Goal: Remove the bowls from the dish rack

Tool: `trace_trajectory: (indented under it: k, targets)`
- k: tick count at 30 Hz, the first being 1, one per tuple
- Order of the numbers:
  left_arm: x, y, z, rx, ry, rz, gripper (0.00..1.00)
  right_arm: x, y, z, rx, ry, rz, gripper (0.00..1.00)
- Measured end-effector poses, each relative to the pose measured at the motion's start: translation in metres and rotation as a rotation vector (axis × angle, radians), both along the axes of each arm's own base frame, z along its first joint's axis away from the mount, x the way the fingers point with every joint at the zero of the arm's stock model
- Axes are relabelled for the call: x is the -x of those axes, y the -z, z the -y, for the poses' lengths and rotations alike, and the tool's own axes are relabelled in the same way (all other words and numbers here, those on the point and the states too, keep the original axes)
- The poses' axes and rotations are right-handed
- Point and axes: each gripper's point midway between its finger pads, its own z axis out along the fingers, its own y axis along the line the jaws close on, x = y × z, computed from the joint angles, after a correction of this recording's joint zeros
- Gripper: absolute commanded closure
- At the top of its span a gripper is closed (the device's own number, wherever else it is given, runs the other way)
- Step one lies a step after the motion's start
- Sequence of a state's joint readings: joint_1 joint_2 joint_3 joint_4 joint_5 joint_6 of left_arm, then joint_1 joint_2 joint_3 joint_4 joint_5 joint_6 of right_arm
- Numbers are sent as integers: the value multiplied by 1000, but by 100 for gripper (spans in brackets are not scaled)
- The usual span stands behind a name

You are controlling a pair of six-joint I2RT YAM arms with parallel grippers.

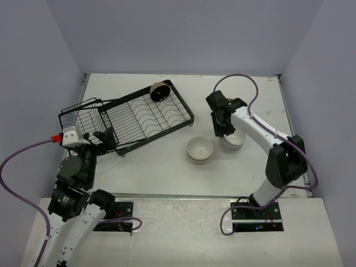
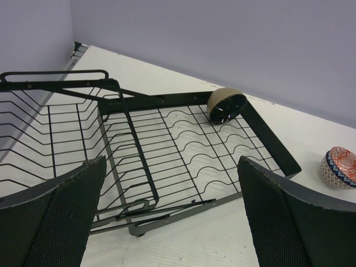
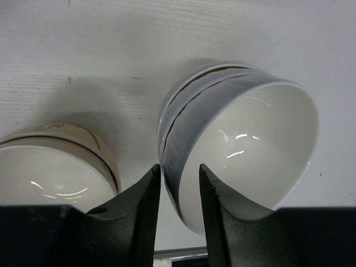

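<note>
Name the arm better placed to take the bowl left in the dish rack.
Left. The left fingers, open, face the dish rack, with the beige bowl ahead at its far corner. The right fingers are away from the rack, straddling the rim of the top white bowl.

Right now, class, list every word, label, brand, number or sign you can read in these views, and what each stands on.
No text can be read anywhere.
The black wire dish rack, the stacked white bowls and the patterned bowl bear no lettering; its markings are decoration only.
The red tab beside the rack is too small to tell.
</note>
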State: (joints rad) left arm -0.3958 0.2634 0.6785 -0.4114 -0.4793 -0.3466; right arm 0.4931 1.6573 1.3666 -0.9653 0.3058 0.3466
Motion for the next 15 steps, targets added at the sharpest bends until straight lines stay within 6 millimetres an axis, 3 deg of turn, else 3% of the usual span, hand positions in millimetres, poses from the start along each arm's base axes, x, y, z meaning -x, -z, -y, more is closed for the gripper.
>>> trace_trajectory:
  k: [4, 10, 15]
  targets:
    - [0, 0, 0, 0, 0, 0, 0, 3, 0, 2, 15, -2, -9, 62]
    - [0, 0, 0, 0, 0, 0, 0, 6, -5, 0, 12, -6, 3, 81]
    - [0, 0, 0, 0, 0, 0, 0, 12, -5, -2, -2, -12, 10, 85]
